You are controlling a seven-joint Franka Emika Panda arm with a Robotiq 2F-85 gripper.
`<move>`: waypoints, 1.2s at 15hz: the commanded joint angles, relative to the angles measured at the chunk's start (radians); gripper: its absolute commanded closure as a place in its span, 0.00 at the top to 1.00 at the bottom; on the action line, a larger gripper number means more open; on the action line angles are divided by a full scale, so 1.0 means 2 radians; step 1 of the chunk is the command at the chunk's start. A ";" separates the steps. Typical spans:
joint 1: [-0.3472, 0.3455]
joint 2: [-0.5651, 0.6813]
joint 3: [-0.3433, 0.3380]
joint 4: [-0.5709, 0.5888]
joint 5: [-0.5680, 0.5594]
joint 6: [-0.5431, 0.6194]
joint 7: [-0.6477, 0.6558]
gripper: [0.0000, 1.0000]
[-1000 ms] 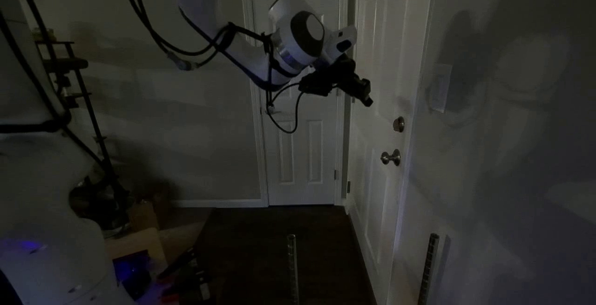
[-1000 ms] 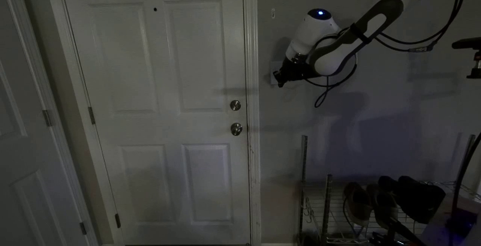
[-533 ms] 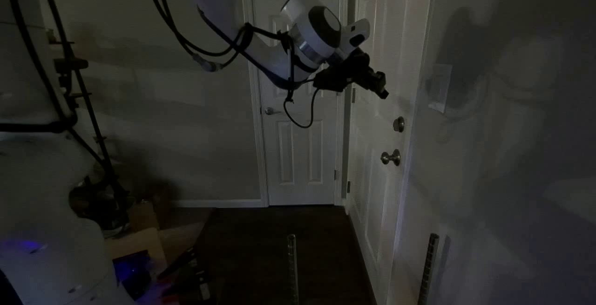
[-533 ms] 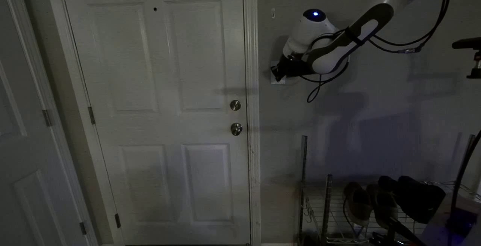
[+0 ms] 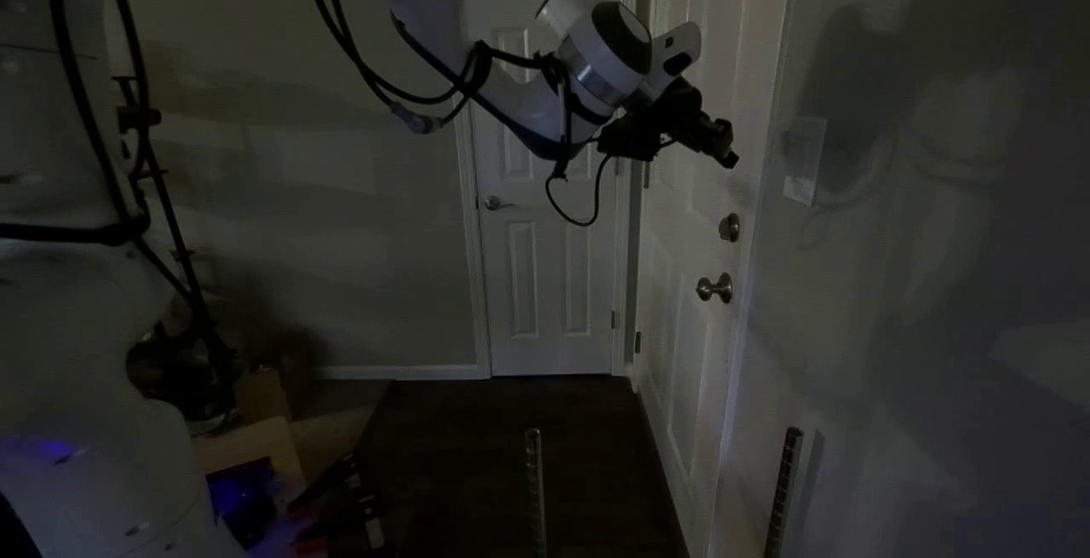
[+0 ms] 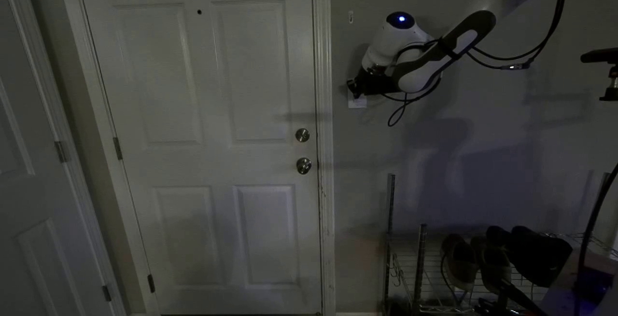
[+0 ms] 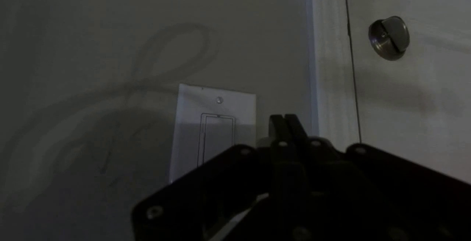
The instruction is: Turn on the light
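The grey wall [image 6: 463, 161] meets a white door [image 6: 212, 161], with the door frame [image 7: 333, 68] between. The dark tool [image 7: 284, 117], pressed together at the tip with nothing visible in it, hangs near the wall, seemingly not touching; driven straight on it might jab bare wall or door frame, since in the wrist view it points doorward of the light switch plate [image 7: 188, 134], which sits on the wall. The rocker [image 7: 219, 134] may be pushed on the wrong half, its end behind the tool being hidden
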 commanded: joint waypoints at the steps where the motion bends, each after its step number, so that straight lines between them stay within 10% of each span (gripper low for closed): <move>1: 0.007 0.013 -0.010 0.024 -0.026 -0.009 0.035 0.06; 18: 0.007 0.064 -0.025 0.111 -0.008 -0.041 0.036 0.06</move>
